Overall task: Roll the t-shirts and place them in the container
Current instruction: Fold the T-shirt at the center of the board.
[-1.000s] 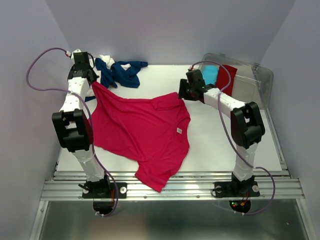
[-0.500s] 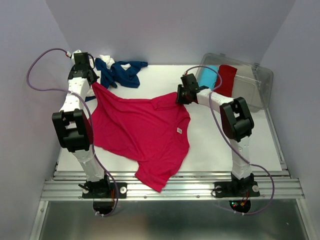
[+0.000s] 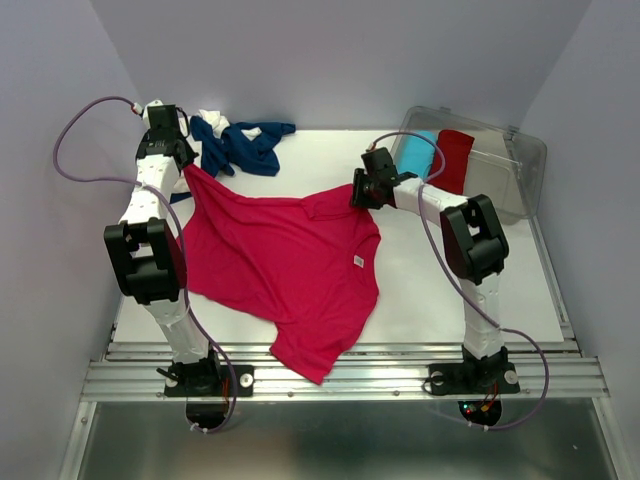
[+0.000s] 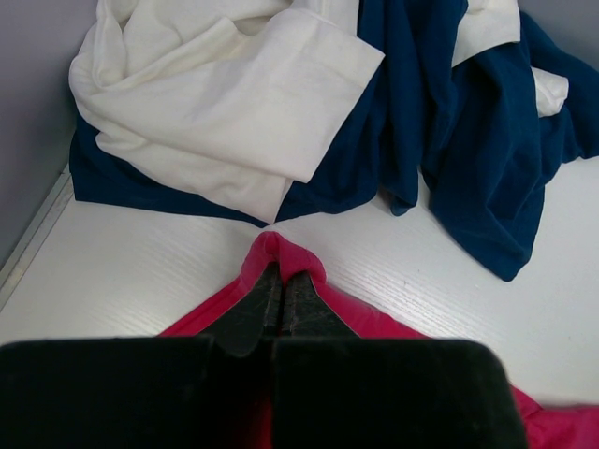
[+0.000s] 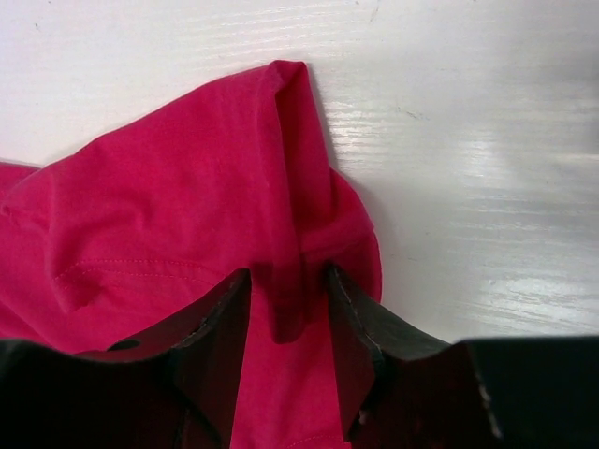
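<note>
Lying spread mid-table [image 3: 480, 290], pink-red t-shirt [image 3: 280, 260]; navy and white shirts [image 3: 235, 140] heaped at far left. Left gripper [image 4: 278, 281] pinching a far shirt corner, jaws pressed together. Right gripper [image 5: 285, 304] jaws spread, straddling a cloth fold.

left gripper [image 4: 281, 292] pinching pink-red t-shirt [image 4: 281, 254]

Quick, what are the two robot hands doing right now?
Left gripper: shut on the pink shirt.
Right gripper: open, fingers either side of a shirt fold.
</note>
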Available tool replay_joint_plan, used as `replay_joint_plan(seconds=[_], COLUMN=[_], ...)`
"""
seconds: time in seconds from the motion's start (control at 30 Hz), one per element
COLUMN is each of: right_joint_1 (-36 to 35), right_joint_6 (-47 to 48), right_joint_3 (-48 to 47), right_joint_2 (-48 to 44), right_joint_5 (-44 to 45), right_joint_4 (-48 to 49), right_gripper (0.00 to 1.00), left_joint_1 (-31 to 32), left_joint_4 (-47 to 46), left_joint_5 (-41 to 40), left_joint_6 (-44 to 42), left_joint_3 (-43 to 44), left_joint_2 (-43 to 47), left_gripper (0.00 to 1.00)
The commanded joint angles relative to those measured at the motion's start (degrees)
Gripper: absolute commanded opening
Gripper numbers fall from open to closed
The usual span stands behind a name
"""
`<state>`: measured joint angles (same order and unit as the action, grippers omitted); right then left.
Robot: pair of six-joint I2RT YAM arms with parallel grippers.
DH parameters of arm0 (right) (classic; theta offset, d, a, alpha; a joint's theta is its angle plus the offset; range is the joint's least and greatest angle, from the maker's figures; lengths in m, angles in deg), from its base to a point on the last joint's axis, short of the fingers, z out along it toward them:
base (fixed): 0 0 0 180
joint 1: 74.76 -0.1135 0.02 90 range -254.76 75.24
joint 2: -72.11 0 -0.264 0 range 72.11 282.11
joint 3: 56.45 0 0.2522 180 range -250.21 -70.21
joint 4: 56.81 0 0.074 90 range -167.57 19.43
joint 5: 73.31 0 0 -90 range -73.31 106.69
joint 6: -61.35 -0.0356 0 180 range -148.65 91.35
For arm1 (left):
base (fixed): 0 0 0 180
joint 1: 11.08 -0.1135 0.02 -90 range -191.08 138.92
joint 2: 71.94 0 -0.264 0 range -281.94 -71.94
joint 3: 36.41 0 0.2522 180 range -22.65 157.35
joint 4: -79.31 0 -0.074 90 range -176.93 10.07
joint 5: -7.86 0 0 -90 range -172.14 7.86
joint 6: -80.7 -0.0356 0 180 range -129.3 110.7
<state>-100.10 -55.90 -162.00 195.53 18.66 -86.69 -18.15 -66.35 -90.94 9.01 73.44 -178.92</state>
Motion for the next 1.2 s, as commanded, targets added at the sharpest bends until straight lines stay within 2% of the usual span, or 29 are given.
replay_joint_plan(seconds=[0.0,0.6,0.73,0.9,1.03,1.1,1.13,1.17], right_joint_1=[-0.76,-1.82,-1.82,-1.82,-1.82,-1.82,-1.82,-1.82], right_joint_6=[-0.97,-1.32,-1.41,-1.14,-1.06,-1.06,-1.14,-1.14], right_joint_3=[1.95,0.56,0.12,-0.85,-1.46,-2.16,-2.34,-2.52], right_joint_2=[-5.28,-3.01,-2.30,-1.51,-0.72,-0.28,-0.11,0.07], right_joint_5=[2.50,2.15,1.89,2.94,3.30,3.12,3.12,3.03], right_joint_4=[3.02,3.20,3.20,2.41,1.97,1.71,1.79,1.79], right_gripper=[0.44,0.36,0.28,0.36,0.36,0.30,0.21,0.17], left_joint_1=[0.39,0.39,0.39,0.39,0.39,0.39,0.39,0.39], left_joint_4=[-1.15,-1.07,-1.07,-1.07,-1.15,-1.15,-1.15,-1.15], left_joint_5=[-0.34,-0.43,-0.43,-0.43,-0.34,-0.34,-0.34,-0.34], left_joint_6=[-0.64,-0.90,-0.90,-0.99,-0.90,-0.90,-0.90,-0.99], left_joint_3=[0.06,0.06,0.06,-0.03,-0.03,0.06,0.06,-0.03], left_joint_2=[3.62,3.88,3.80,3.80,3.80,3.71,3.79,3.71], left_gripper=[0.00,0.00,0.00,0.00,0.00,0.00,0.00,0.00])
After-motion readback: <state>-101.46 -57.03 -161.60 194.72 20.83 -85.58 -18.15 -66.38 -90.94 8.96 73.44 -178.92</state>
